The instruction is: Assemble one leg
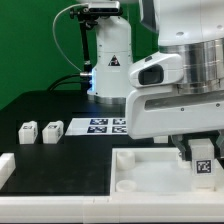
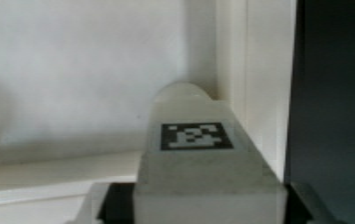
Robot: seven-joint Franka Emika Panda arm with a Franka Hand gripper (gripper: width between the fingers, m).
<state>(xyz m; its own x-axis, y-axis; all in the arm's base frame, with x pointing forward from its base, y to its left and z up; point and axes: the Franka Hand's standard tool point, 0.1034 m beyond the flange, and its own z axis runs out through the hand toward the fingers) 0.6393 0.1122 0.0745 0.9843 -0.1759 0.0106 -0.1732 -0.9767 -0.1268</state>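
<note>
Leg (image 1: 203, 166) is gripped betw. fingers (image 2: 117, 203) of gripper (image 1: 202, 156), at tray piece (image 1: 140, 165), ext. view's right. Fingers largely cut off in wrist view; leg-tray contact can't be told.

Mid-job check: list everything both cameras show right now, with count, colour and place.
held leg: 1, white with a black-and-white marker, over the tray-like piece at the exterior view's right
loose legs: 2, white, side by side on the table at the exterior view's left
tray-like piece: 1, white, large, at the front of the table
marker board: 1, white with black tags, flat at mid-table
cut-off part: 1, white, at the exterior view's lower left edge; kind cannot be told
table: 1, black, under everything
arm: 1, white, filling the exterior view's right
end effector: 1, dark fingers, shut on the held leg
</note>
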